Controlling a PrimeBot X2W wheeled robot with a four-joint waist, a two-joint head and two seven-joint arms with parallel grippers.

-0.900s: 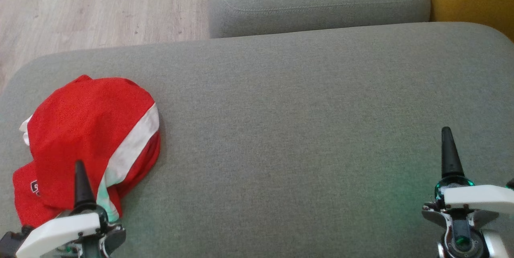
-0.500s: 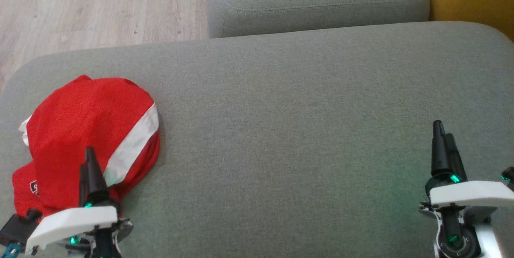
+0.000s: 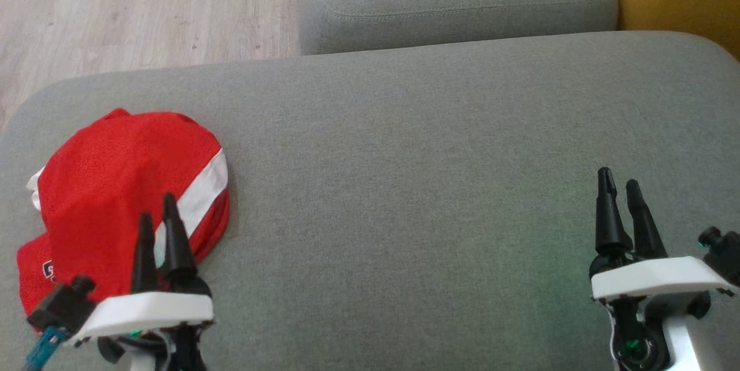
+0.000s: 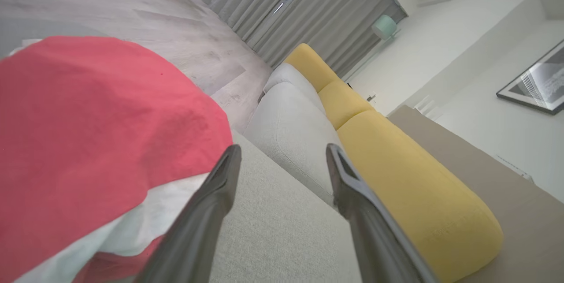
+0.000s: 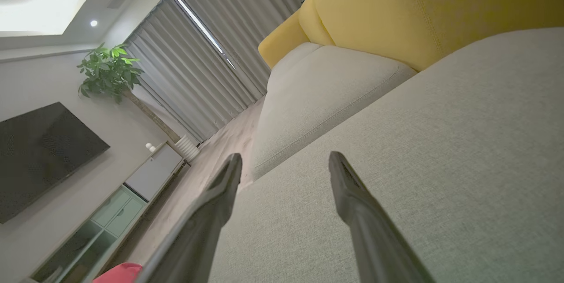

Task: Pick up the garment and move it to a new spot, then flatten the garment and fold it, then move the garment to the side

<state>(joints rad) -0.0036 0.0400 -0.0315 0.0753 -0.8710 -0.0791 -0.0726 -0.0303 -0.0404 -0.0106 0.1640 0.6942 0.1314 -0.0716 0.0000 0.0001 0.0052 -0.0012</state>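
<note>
Starting at the left edge of the grey seat cushion [image 3: 404, 145], we find the red garment [image 3: 110, 186] lying in a rumpled heap near the front left corner, a white band [image 3: 199, 195] crossing its right side and a scrap of lettering [image 3: 50, 270] at its near left end. Our left gripper [image 3: 156, 208] sits over the heap's near right part, both dark fingers spread apart and holding nothing; whether the tips touch the cloth we cannot tell. In the left wrist view one finger lines up with the white band while the other stands over bare cushion. We judge the step in hand to be the first pick-up, not yet made. To do it well, we would shift a little toward the left edge so both fingers straddle a raised fold rather than the hem, press the tips into the soft cushion to gather fabric, and close on several layers at once so the heap lifts whole instead of trailing a loose end. The broad middle of the cushion looks the natural new spot, with room to flatten the garment. Toward the right edge, near the front, our right gripper [image 3: 618, 177] hangs with its fingers likewise parted and empty, well apart from the garment; we would hold it back until the spreading calls for two grips.
</note>
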